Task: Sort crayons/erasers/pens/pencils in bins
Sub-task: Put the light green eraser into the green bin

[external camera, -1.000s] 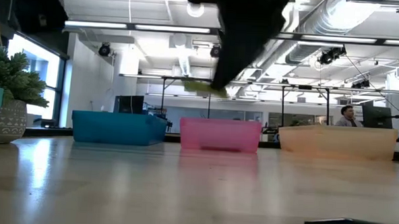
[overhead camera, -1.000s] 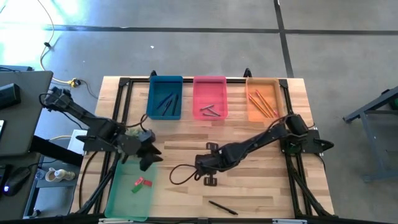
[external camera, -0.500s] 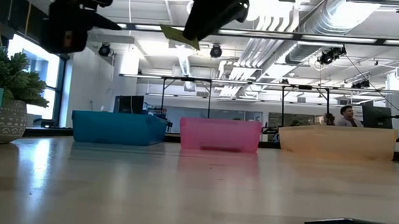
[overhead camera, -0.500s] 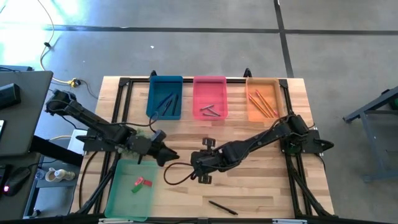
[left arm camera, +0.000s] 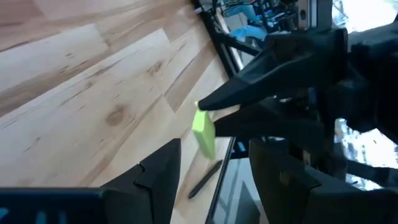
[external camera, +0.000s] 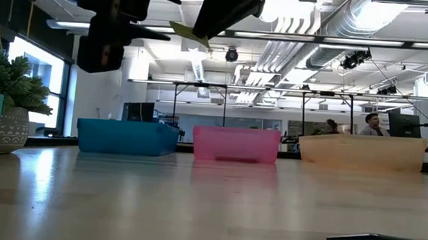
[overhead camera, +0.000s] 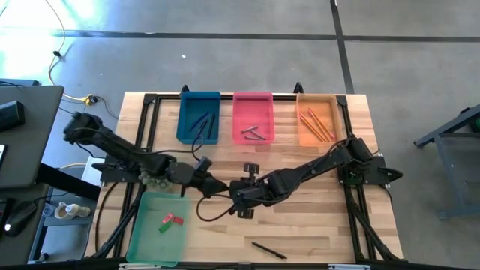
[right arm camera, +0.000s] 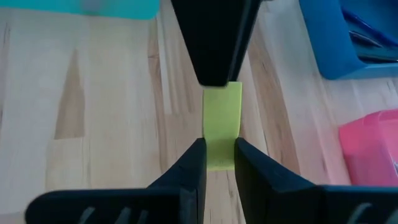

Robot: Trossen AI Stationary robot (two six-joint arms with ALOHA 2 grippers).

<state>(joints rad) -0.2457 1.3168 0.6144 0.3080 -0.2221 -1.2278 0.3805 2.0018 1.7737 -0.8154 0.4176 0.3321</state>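
- The left hand (overhead camera: 212,184) has swung from the green bin (overhead camera: 156,238) to mid-surface, fingers spread, nosing up to the right hand (overhead camera: 234,194)
- That hand pinches the yellow eraser (right arm camera: 221,126); a handover looks close

Pale wood table (overhead camera: 315,225) (visible grain), glossy plastic bins (overhead camera: 255,118)

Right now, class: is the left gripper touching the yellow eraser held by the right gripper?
Apart. In the left wrist view, the left gripper stands open, short of the yellow eraser, which the right gripper pinches, with wood visible between.
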